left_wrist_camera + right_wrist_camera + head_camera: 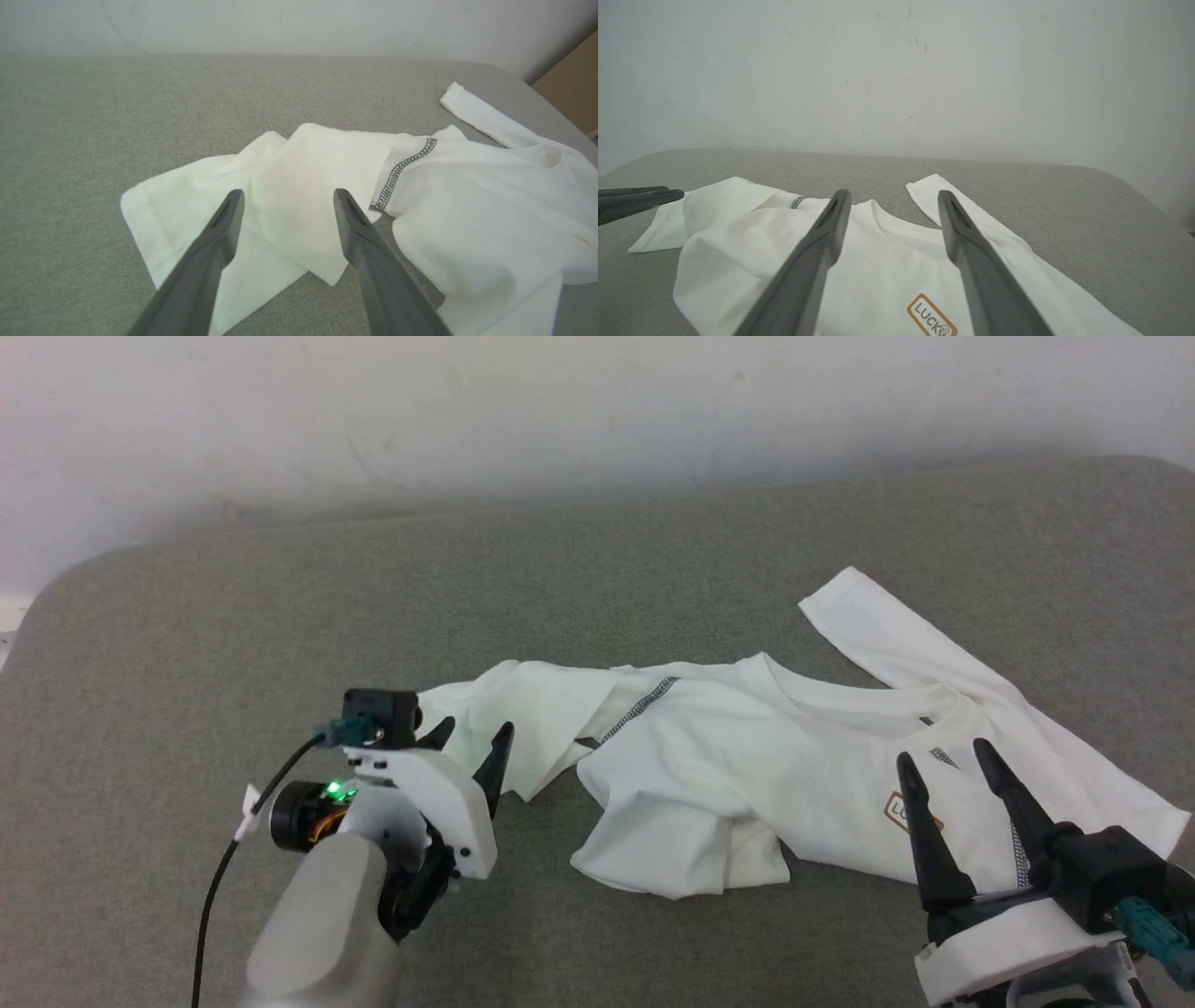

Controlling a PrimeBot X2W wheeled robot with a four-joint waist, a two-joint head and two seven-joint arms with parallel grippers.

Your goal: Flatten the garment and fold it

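Observation:
The garment (747,775) is a white shirt with dark contrast stitching, lying crumpled on the grey surface. One sleeve (896,635) stretches toward the back right; a bunched part (523,719) lies at its left end. Its brown-bordered patch (931,316) shows between my right fingers. My left gripper (471,742) hovers open at the garment's left end, above the folded cloth (289,219). Open too, my right gripper (945,763) hangs over the garment's chest near the patch, nothing between its fingers. The garment (761,247) spreads below it.
The grey padded surface (280,607) runs wide to the left and back of the garment. A pale wall (560,411) rises behind it. A black cable (233,849) trails from my left wrist. A brown panel (574,84) stands past the surface's right corner.

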